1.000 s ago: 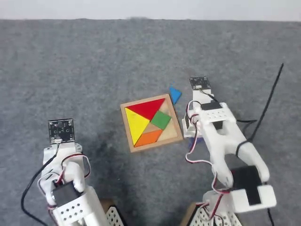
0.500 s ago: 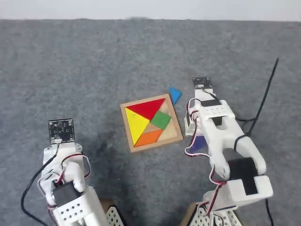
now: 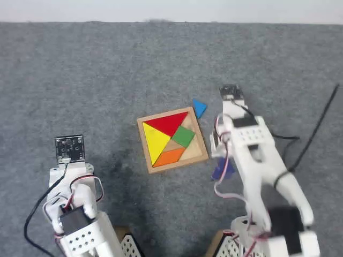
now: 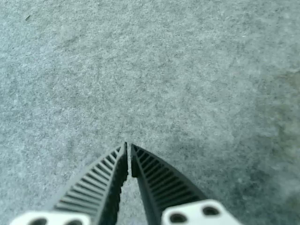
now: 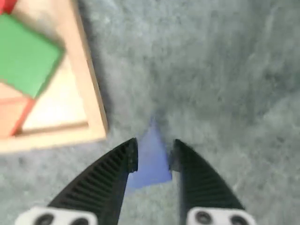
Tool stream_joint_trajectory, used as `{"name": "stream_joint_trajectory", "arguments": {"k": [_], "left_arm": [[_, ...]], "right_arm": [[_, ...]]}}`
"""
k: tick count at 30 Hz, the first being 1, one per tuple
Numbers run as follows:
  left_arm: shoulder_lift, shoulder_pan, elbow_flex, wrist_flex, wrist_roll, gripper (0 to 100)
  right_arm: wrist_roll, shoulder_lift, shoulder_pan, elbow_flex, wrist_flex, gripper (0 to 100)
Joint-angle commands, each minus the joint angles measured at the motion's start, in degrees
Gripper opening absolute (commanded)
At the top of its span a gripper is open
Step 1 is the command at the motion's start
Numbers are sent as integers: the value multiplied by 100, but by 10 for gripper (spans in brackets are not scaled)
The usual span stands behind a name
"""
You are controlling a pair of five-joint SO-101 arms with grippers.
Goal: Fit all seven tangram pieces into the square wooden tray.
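No text, number or sign can be read. The wooden tray [image 3: 179, 164], its coloured pieces [image 3: 154, 142] and the purple piece [image 3: 223, 169] to its right are plain. The arms' black boards [image 3: 69, 148] show nothing legible.

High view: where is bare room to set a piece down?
Free: the tray has bare wood along its right side, beside the green square; open mat beyond and left of it, toward the left tool. Crowded: right of the tray, with the blue triangle and the right tool open over a purple piece.
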State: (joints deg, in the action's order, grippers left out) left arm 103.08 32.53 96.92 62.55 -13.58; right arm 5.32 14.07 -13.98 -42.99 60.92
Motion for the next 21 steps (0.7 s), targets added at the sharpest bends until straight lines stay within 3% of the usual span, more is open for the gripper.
{"name": "stream_joint_trajectory", "arguments": {"k": [1,8,12,21], "left_arm": [[88,0,-48,18,-70,15],[88,0,-48,18,-70,15],[88,0,-48,18,-70,15],[88,0,-48,18,-70,15]], "right_arm": [[-132,910,-31,-721,-303,217],[-97,998,-541,-1433,-708,257],[475,989,-954,-1468,-927,258],[615,-31,-989,-1222,-857,256]]}}
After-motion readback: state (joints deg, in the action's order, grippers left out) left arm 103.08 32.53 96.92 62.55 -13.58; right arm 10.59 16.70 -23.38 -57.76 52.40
